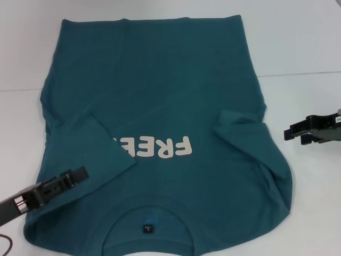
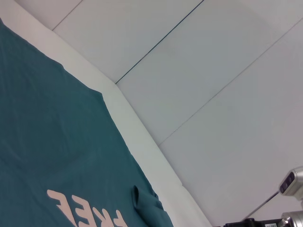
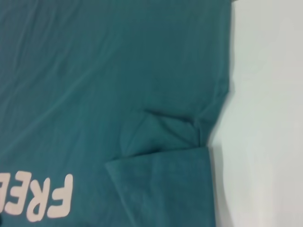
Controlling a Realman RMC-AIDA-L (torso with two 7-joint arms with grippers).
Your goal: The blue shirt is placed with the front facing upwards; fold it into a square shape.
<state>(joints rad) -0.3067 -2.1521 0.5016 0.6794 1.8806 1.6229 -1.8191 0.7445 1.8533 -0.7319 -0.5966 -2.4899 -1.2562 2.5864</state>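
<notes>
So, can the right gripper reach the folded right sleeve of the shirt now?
Probably yes. The right gripper hangs just beside the blue shirt, and nothing lies between it and the folded sleeve.

The cream "FREE!" chest print (image 1: 155, 148) on the dark teal-blue cotton T-shirt (image 1: 160, 90) is partly covered by the folded-in left sleeve (image 1: 98, 152). The collar edge is cut off. The neck label (image 1: 148, 229) cannot be read.

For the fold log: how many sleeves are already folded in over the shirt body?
2: left sleeve covers the print's end, near the left gripper; right sleeve lies folded in, toward the right gripper.
</notes>
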